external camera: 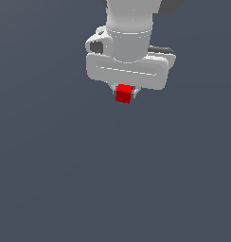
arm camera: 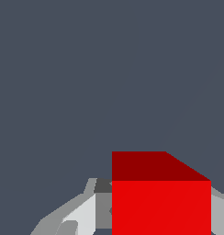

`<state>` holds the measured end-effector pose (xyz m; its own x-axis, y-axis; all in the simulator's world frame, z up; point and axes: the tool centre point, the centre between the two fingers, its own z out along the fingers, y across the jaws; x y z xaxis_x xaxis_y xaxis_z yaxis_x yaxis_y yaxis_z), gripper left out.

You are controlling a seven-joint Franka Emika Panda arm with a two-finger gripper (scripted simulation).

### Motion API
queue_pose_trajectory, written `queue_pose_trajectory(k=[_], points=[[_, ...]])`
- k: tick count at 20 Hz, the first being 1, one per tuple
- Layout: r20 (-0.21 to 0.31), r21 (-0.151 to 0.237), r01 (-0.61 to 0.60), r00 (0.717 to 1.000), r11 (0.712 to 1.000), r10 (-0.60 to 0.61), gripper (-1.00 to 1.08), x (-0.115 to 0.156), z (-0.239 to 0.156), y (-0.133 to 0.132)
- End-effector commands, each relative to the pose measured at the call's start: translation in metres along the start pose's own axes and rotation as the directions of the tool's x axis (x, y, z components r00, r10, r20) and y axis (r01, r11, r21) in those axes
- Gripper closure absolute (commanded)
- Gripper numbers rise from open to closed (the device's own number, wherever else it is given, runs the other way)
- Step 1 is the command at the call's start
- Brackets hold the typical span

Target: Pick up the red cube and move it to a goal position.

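The red cube (external camera: 123, 93) is a small bright-red block held just under the white gripper (external camera: 124, 96) in the upper middle of the exterior view. The gripper's short fingers close on its two sides, mostly hidden behind it. The cube is far narrower than the white hand above it. In the wrist view the red cube (arm camera: 160, 197) fills the near part of the picture between the grey fingers (arm camera: 81, 215), with plain grey floor beyond it. No goal marker shows in either view.
A plain dark grey floor (external camera: 112, 189) fills both views. No other objects, containers or edges are in sight.
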<state>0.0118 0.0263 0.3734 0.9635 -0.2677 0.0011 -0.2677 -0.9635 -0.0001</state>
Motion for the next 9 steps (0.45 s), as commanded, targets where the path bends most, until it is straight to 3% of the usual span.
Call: queue_pose_trajectory(k=[1,9], points=[[0.001,0.0,0.0,1.0,1.0,0.0,1.08,0.0,-0.012,0.0],[0.001,0.0,0.0,1.0,1.0,0.0,1.08,0.001,-0.025,-0.001]])
